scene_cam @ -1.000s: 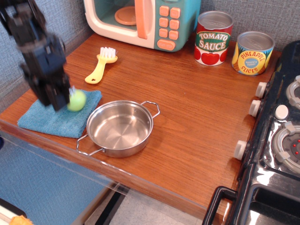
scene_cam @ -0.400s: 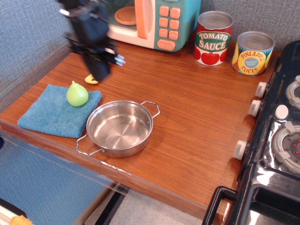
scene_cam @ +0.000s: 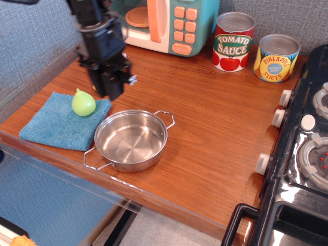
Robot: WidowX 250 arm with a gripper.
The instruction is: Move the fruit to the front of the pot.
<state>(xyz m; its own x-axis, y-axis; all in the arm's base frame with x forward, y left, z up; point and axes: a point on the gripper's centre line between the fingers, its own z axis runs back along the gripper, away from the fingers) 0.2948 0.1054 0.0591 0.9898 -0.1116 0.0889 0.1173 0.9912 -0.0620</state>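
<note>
The fruit, a small light-green pear (scene_cam: 83,103), stands on a blue cloth (scene_cam: 54,125) at the left, tip up. The steel pot (scene_cam: 130,139) with two wire loop handles sits just right of the cloth, near the table's front edge, and is empty. My black gripper (scene_cam: 111,93) hangs above the table just behind and to the right of the pear, apart from it. It holds nothing, and its jaws look spread as one wide dark block.
A toy microwave (scene_cam: 154,20) stands at the back. A tomato sauce can (scene_cam: 233,42) and a pineapple can (scene_cam: 277,58) stand at the back right. A black toy stove (scene_cam: 302,148) fills the right side. The yellow brush is mostly hidden behind my gripper.
A second ago my gripper was down at the pear on the cloth. It rose toward the back right, then came down a little. The pear stays on the cloth.
</note>
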